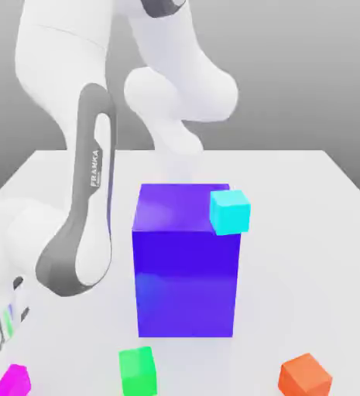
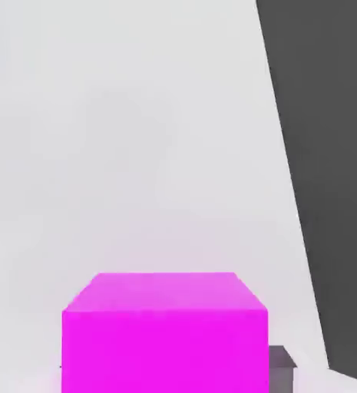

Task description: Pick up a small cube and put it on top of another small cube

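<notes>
Your table runs pale across the exterior view, beneath everything else. Your arm is the next biggest thing, white with dark grey trim, coming down from the top and reaching the exterior view's left edge, where the hand sits low. The block is large and blue-purple, standing upright near the middle, to the exterior view's right of the arm's lower joint. The orange cube lies near the bottom on the exterior view's right, turned so that a corner faces you. The cyan cube overlaps the block's upper corner on the exterior view's right; you cannot tell from this angle whether the two touch. The green cube is at the bottom, nearer to you than the block, between the orange cube and the pink one but closer to the pink. The pink cube, your small one, is low by the exterior view's left edge, beneath the hand, and well apart from the orange cube. The hand view has it right at your gripper, with a bit of grey just beside one of its faces. You cannot tell whether the jaws are open or closed on it.
</notes>
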`<act>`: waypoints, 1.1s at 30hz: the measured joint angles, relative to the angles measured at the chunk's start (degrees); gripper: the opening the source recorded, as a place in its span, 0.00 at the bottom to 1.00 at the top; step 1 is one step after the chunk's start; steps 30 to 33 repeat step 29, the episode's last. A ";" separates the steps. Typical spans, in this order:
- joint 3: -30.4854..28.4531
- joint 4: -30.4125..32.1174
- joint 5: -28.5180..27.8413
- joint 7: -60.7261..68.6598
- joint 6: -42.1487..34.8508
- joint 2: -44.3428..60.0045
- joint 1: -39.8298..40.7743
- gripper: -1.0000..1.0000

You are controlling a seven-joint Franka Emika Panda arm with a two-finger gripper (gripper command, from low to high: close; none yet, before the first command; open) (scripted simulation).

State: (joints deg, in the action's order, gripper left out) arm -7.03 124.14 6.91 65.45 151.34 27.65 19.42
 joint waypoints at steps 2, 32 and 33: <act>0.24 1.26 -0.69 0.87 -1.97 -3.26 -0.40 0.00; 11.69 17.41 -10.40 27.31 6.63 -11.12 -6.53 1.00; 11.69 17.41 -10.40 27.31 6.63 -11.12 -6.53 1.00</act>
